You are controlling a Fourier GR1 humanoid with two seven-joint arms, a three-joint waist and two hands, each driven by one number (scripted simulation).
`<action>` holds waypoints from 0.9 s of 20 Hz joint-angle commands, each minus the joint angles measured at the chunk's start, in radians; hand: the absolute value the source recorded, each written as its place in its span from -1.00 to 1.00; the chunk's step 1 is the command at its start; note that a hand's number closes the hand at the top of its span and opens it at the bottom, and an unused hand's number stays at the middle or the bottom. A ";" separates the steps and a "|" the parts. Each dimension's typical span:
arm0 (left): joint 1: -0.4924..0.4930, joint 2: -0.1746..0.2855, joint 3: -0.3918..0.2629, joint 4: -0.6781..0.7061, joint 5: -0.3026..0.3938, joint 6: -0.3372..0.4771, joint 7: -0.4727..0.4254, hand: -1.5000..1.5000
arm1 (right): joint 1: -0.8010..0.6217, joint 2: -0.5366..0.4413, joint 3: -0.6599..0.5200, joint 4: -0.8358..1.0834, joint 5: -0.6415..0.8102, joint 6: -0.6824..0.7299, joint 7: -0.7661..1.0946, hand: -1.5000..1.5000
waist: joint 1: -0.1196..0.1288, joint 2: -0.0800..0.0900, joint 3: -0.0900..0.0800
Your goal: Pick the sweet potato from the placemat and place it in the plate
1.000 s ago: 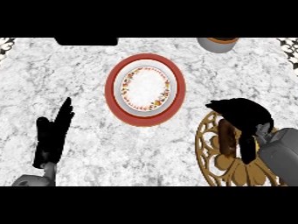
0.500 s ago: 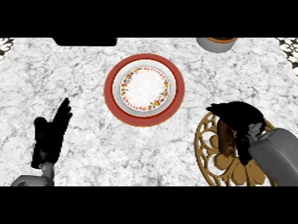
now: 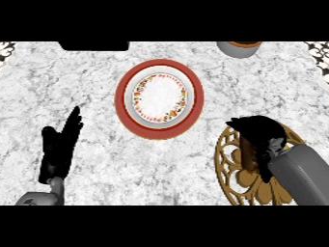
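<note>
Slippage is the risk: with fingers of the right hand [image 3: 258,129] not yet closed round the sweet potato [image 3: 249,154] over the placemat [image 3: 231,179], a partial wrap could spill it short of the plate [image 3: 123,96].

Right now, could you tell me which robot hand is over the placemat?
The right robot hand, still open over the sweet potato on the gold placemat; the left robot hand lies open over bare counter.

My left hand [image 3: 60,147] is matte black all over, with slim, tapering fingers, and it joins a pale grey left forearm [image 3: 37,198] by a narrow grey wrist. My right hand [image 3: 256,129] is the same black. Behind it, my right forearm [image 3: 306,176] is a smooth, thick grey cylinder.
</note>
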 commanded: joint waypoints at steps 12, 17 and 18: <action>0.058 -0.006 0.036 -0.074 -0.014 -0.071 0.006 0.00 | 0.033 -0.014 -0.024 0.135 0.207 -0.122 -0.267 1.00 | 0.003 0.000 0.000; 0.017 -0.055 0.026 -0.006 -0.066 -0.036 -0.011 0.00 | 0.025 0.009 -0.053 0.117 0.276 -0.161 -0.297 1.00 | -0.001 0.000 0.000; 0.057 -0.070 0.010 -0.052 -0.078 -0.016 -0.008 0.00 | 0.001 0.046 -0.049 0.195 0.299 -0.203 -0.297 1.00 | 0.003 0.000 0.000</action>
